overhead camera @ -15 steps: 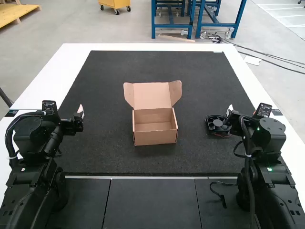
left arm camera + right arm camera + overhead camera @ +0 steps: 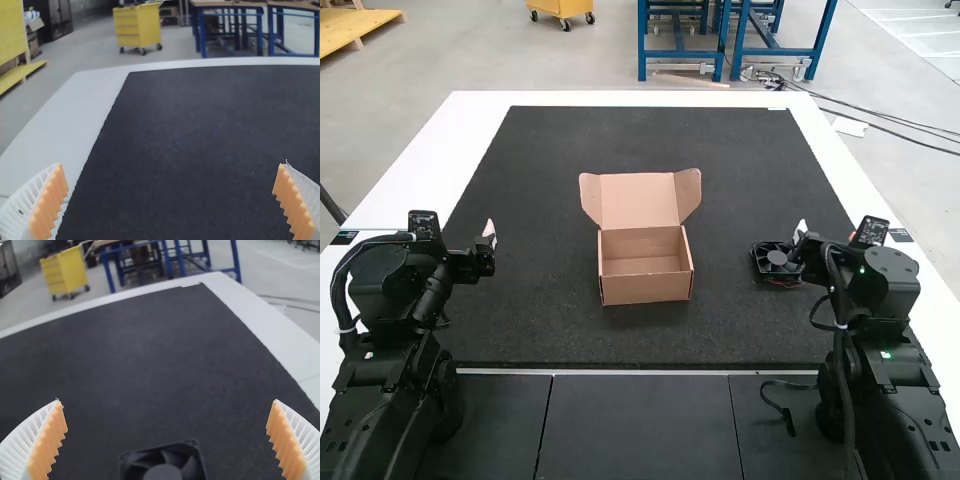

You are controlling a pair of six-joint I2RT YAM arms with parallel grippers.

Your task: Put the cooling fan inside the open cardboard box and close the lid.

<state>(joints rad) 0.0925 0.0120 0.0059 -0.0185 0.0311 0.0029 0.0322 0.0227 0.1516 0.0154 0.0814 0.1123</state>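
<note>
Black fan (image 2: 162, 464) is lying under the spread fingers of the right gripper (image 2: 165, 405), so pickup seems to be starting, needing a descent and squeeze, while the left gripper (image 2: 171, 165) is hanging equally spread.

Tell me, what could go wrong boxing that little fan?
The cooling fan lies flat on the mat by the right gripper, so its open fingers might slip off it. The cardboard box is small, so the fan could catch its rim. Pushing the raised lid might slide the box.

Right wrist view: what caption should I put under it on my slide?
The open right gripper close to the black cooling fan, which lies flat on the dark mat.
</note>
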